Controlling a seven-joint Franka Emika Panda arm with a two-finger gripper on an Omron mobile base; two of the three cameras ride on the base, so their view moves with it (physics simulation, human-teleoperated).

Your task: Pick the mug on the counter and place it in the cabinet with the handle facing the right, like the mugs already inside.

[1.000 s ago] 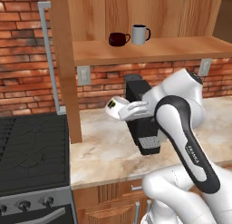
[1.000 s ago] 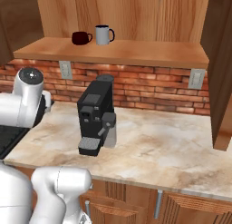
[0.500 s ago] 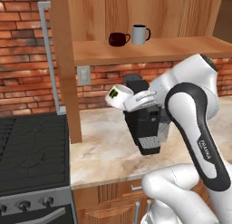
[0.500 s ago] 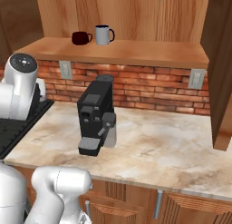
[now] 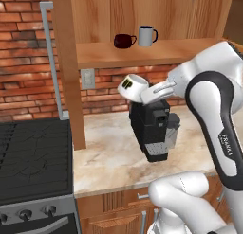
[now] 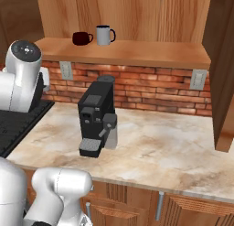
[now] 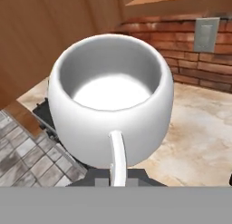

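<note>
Hovering mug, left base view: squat white mug (image 5: 132,86) held by the gripper (image 5: 148,92) above the coffee machine (image 5: 153,129), at 6 o'clock below the cabinet shelf (image 5: 142,52).
Right base view: dark red mug (image 6: 81,38) and taller white mug (image 6: 104,35) sit on the shelf.
Hand view: jaws clamped on the handle (image 7: 117,157); mug's opening faces the camera.

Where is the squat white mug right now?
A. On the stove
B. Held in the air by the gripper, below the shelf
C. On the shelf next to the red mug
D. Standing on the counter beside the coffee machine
B: the mug hangs in the gripper above the coffee machine, under the shelf where the red mug and the taller white mug stand.
</note>
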